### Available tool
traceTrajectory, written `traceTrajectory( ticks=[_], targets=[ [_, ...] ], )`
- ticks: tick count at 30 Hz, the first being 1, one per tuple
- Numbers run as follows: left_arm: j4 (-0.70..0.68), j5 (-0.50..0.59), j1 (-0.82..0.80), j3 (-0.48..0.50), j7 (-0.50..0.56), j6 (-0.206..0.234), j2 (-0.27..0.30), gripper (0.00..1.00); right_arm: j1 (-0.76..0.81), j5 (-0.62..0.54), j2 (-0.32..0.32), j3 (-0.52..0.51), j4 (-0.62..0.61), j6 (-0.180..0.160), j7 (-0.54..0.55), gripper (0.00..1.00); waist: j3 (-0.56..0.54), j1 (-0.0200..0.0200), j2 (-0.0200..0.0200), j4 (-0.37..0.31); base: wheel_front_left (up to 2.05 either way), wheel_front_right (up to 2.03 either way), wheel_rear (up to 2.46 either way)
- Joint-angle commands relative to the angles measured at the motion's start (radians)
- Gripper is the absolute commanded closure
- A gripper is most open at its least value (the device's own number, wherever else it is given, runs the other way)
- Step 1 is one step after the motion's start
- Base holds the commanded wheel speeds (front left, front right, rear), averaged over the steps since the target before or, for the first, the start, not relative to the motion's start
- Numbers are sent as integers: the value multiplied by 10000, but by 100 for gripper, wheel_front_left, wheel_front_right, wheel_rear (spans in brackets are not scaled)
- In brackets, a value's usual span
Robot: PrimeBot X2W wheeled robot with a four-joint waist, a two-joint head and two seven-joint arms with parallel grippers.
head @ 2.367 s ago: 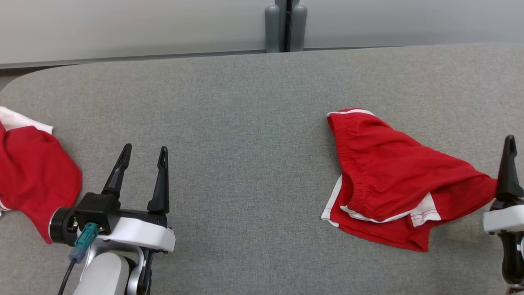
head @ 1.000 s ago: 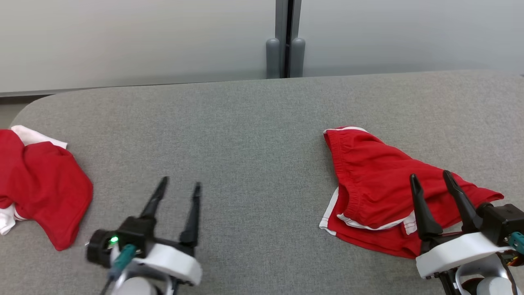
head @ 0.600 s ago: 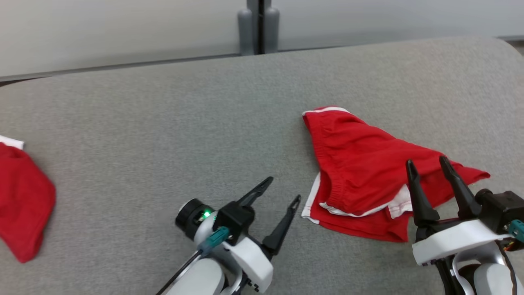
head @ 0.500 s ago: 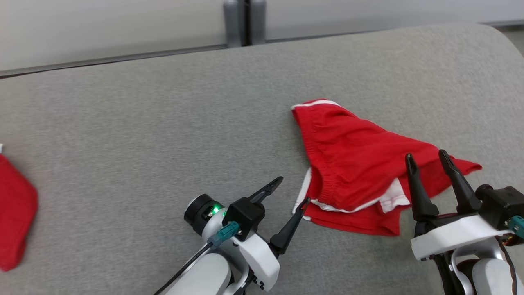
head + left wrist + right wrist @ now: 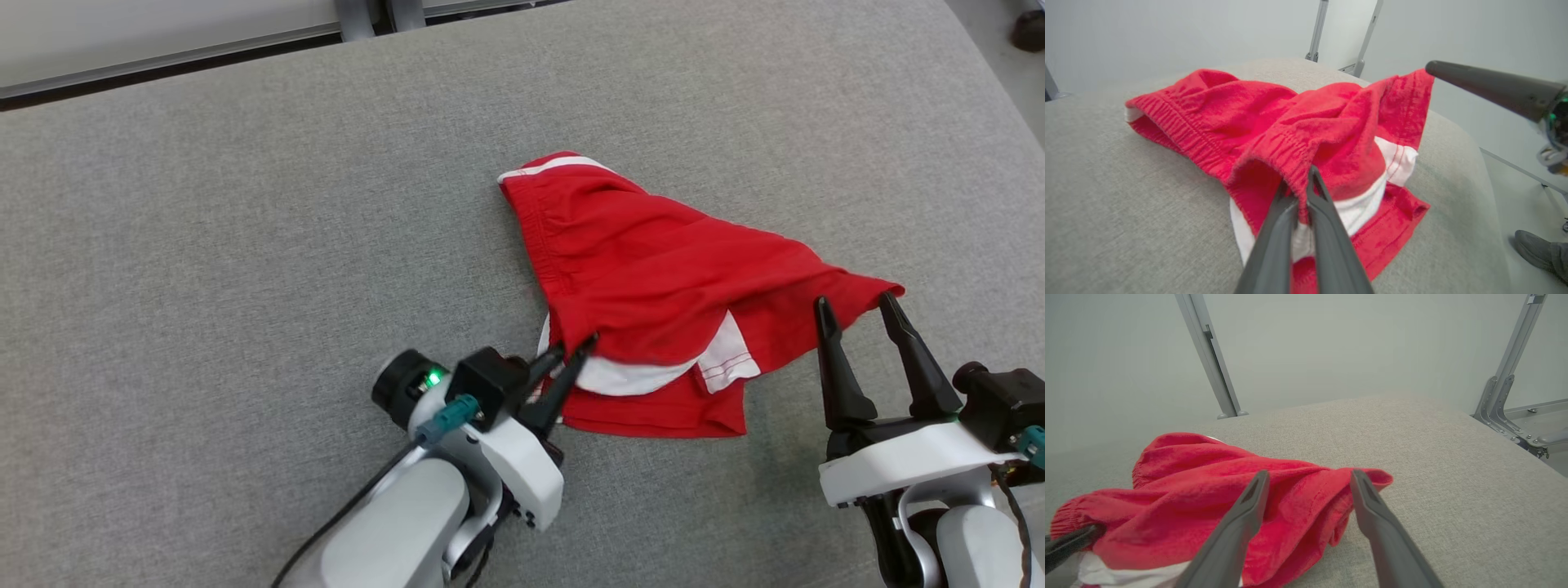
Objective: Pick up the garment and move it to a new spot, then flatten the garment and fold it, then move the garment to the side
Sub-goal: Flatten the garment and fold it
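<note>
1. The garment [image 5: 653, 261], red shorts with white trim, lies crumpled on the grey padded table [image 5: 245, 245]. In my head view it sits right of the middle, with one waistband corner pointing to the far side.
2. My left gripper [image 5: 574, 346] is at the garment's near-left edge and is pinched almost fully together on it.
3. In the left wrist view, the two fingers [image 5: 1333, 245] meet with a fold of the red elastic waistband caught between them. White cloth lies just under the pinch.
4. Around that pinch the waistband humps up into a small arch, while the rest of the cloth rests on the table.
5. My right gripper [image 5: 854, 299] stands wide apart and carries nothing.
6. Its tips are at the garment's pointed right-hand corner. One tip sits over the red edge and the other is just beside the point.
7. In the right wrist view, that red corner lies between the spread fingers and just ahead of them. I cannot tell whether either finger touches the cloth.
8. The two grippers are at opposite ends of the garment's near side, and the bulk of the cloth lies between and beyond them.
</note>
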Motion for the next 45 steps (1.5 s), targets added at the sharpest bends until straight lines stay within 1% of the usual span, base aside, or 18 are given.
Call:
traceTrajectory(
  ticks=[1, 4, 8, 9, 10, 15, 16, 21, 24, 27, 28, 29, 30, 34, 37, 41, 45],
  targets=[
    [-23, -57, -234, 220, -159, 220, 59, 100, -118, 32, -4, -83, 41, 1, -92, 0, 7, 0, 0, 78, 0, 0, 0],
    [-195, -147, -288, 612, -296, 547, 126, 100, -144, 13, -24, -177, 70, 1, -78, 0, -16, 0, 0, 262, 0, 0, 0],
    [-581, -359, -77, 1209, -376, 953, 410, 100, -147, -8, -67, -254, 39, 1, 2, 0, -44, 0, 0, 562, 0, 0, 0],
    [-692, -368, 2, 1349, -385, 1078, 526, 100, -160, -10, -72, -258, 20, 1, 27, 0, -52, 0, 0, 634, 0, 0, 0],
    [-960, -525, 262, 1638, -389, 1307, 725, 100, -158, -28, -101, -313, 9, 1, 62, 0, -77, 0, 0, 787, 0, 0, 0],
    [-1722, -760, 1028, 2242, -389, 1966, 1328, 100, -102, -68, -152, -474, -78, 1, 124, 0, -97, 0, 0, 1232, 0, 0, 0],
    [-1722, -760, 1028, 2242, -389, 1966, 1328, 100, -102, -68, -152, -474, -78, 1, 124, 0, -97, 0, 0, 1232, 0, 0, 0],
    [-2437, -1018, 2074, 2769, -333, 2615, 1878, 100, -61, -86, -209, -558, -206, 1, 197, 0, -157, 0, 0, 1656, 0, 0, 0],
    [-2787, -1168, 2612, 2906, -279, 2821, 2065, 100, -13, -110, -241, -611, -260, 1, 253, 0, -229, 0, 0, 1855, 0, 0, 0],
    [-2946, -1295, 2929, 2890, -170, 2875, 2105, 100, 15, -106, -271, -618, -317, 1, 314, 0, -312, 0, 0, 1980, 0, 0, 0],
    [-2955, -1320, 2979, 2883, -162, 2883, 2099, 81, 27, -114, -283, -614, -328, 1, 337, 0, -351, 0, 0, 2007, 0, 0, 0],
    [-2955, -1329, 3023, 2904, -178, 2924, 2093, 10, 43, -123, -289, -611, -337, 1, 347, 0, -404, 0, 0, 2029, 0, 0, 0],
    [-2972, -1323, 3052, 2919, -216, 2940, 2077, 0, 48, -130, -306, -613, -357, 1, 359, 0, -446, 0, 0, 2050, 0, 0, 0],
    [-3016, -1100, 3141, 3064, -359, 3110, 2054, 0, 156, -174, -337, -639, -406, 1, 438, 0, -727, 0, 0, 2106, 0, 0, 0],
    [-3142, -849, 3194, 3271, -428, 3246, 2149, 0, 247, -206, -343, -642, -447, 1, 510, 0, -991, 0, 0, 2114, 0, 0, 0],
    [-3712, -315, 3113, 3809, -479, 3403, 2264, 0, 406, -266, -352, -700, -542, 1, 609, 0, -1339, 0, 0, 2182, 0, 0, 0],
    [-4346, 251, 3200, 4449, -477, 3383, 2327, 0, 586, -387, -321, -716, -730, 1, 765, 0, -1659, 0, 0, 2273, 0, 0, 0]
  ],
)
